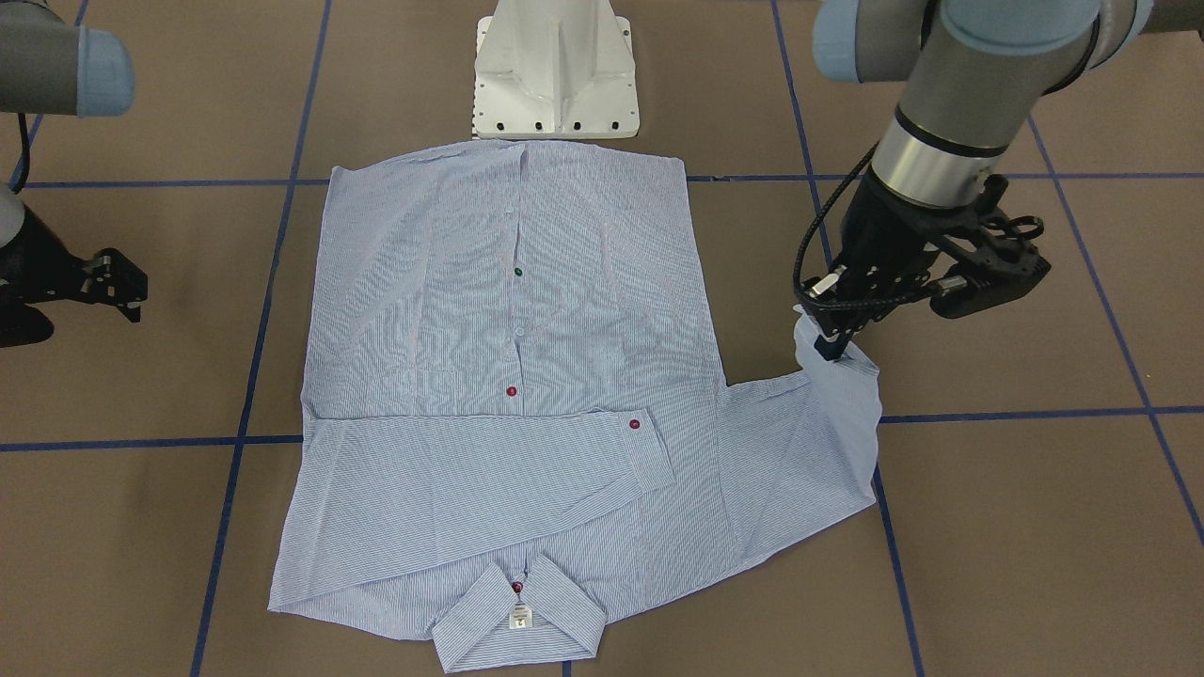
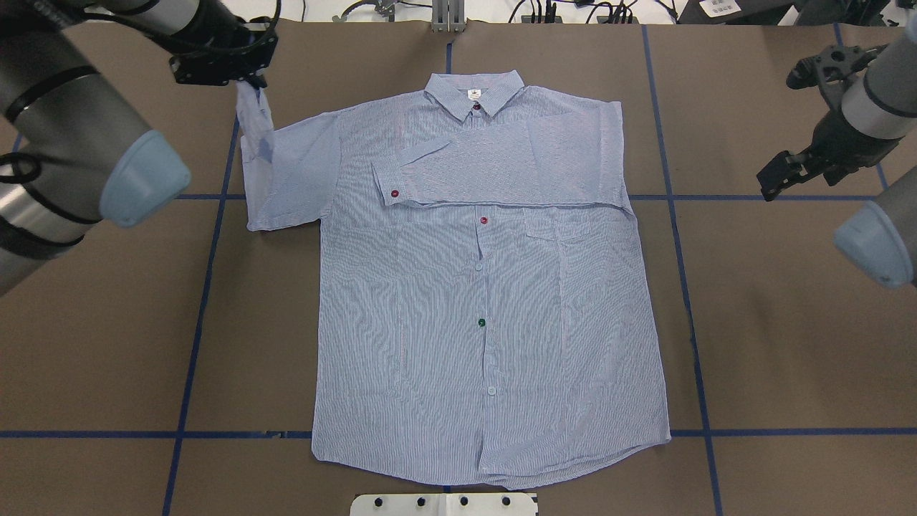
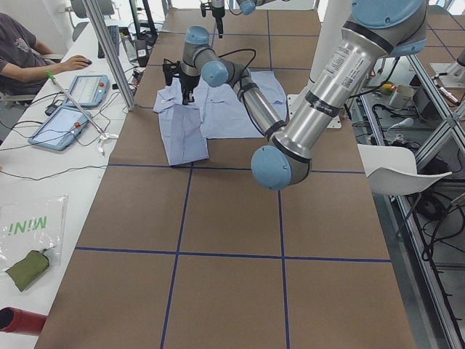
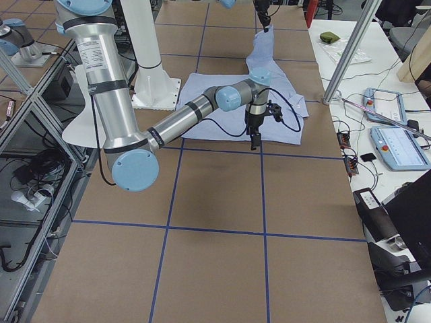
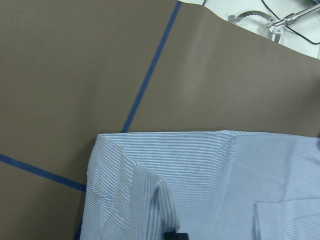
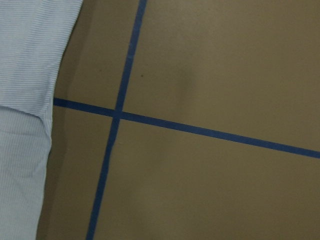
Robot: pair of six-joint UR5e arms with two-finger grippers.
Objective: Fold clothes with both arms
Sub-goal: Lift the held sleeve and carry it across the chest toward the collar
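Observation:
The light blue striped shirt [image 2: 487,301] lies flat on the brown table, buttons up, with its collar [image 2: 474,93] at the far edge. One long sleeve [image 2: 501,172] is folded across the chest, its cuff [image 1: 649,451] near the button line. My left gripper [image 2: 247,80] is shut on the cuff of the other sleeve [image 1: 828,423] and holds it lifted off the table beside the shirt. A dark fingertip [image 5: 175,235] shows against the striped cloth in the left wrist view. My right gripper [image 2: 772,179] hovers open and holds nothing, well clear of the shirt's other side.
The white pedestal base [image 1: 555,75] stands at the shirt's hem. Blue tape lines [image 6: 120,112] grid the brown table. Benches with tablets [image 4: 397,145] run along the far edge, and a person [image 3: 22,51] sits at one. Bare table lies on both sides of the shirt.

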